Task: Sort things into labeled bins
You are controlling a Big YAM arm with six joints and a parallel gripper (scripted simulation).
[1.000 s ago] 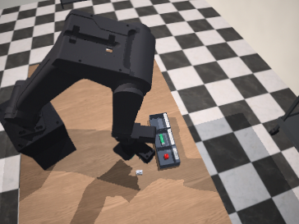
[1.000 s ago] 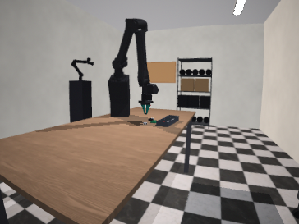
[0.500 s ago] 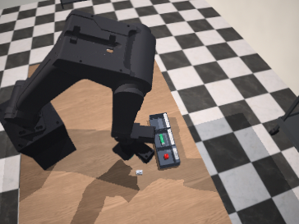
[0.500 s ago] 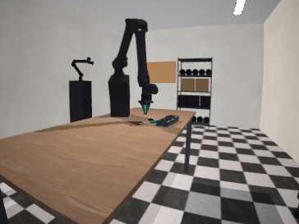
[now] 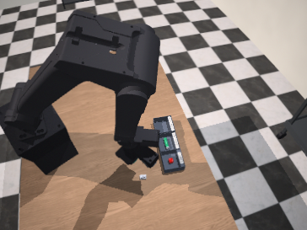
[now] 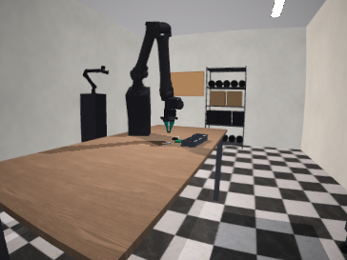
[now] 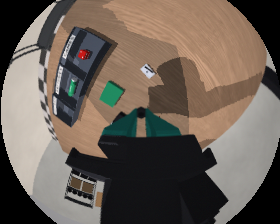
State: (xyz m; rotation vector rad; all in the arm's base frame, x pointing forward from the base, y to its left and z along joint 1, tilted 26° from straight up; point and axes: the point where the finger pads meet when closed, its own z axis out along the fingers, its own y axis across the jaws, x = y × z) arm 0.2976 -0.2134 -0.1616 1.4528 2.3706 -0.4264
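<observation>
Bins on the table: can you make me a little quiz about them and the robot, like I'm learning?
1. Pick one. In the row of bins, what colour is the thing in the end bin nearest the small white piece?
A red
B yellow
C blue
2. True or false: the small white piece lies inside a bin.
3. Short answer: are the jaws open, or shut on something?

Key:
1. A.
2. False. It lies on the table, apart from the bins.
3. Shut on a small thing, too hidden to name.
</observation>
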